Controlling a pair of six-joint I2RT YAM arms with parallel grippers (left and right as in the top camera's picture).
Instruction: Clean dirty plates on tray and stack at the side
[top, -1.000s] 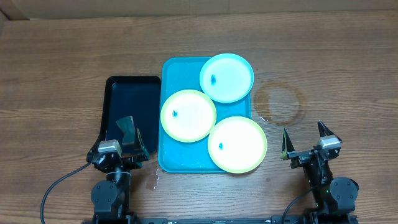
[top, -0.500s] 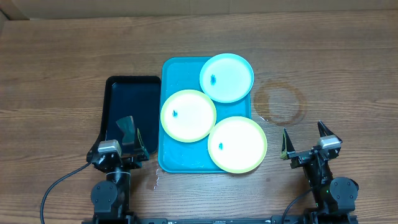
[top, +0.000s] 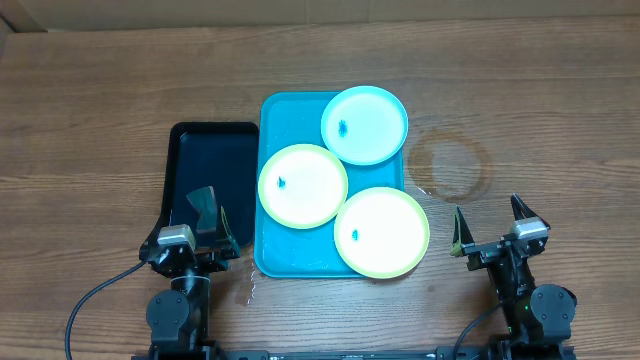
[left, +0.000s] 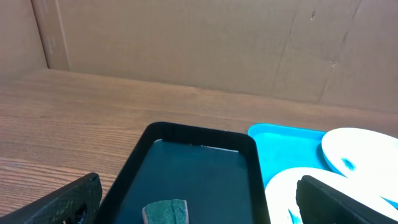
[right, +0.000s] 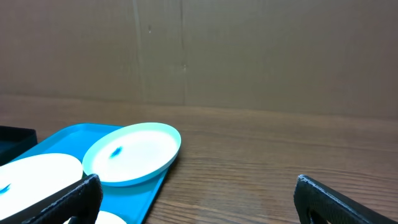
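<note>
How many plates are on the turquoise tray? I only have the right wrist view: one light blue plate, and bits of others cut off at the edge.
Observer: Three. Besides the light blue plate, the middle yellow-green plate sits toward the left, and the nearest yellow-green plate overhangs the right rim of the turquoise tray.
Operator: Anything to wipe with?
Observer: A dark green pad lies at the near end of the black tray, which sits left of the turquoise tray.
Operator: And the left gripper?
Observer: The left gripper is open and empty, right in front of that pad, on its near side.
</note>
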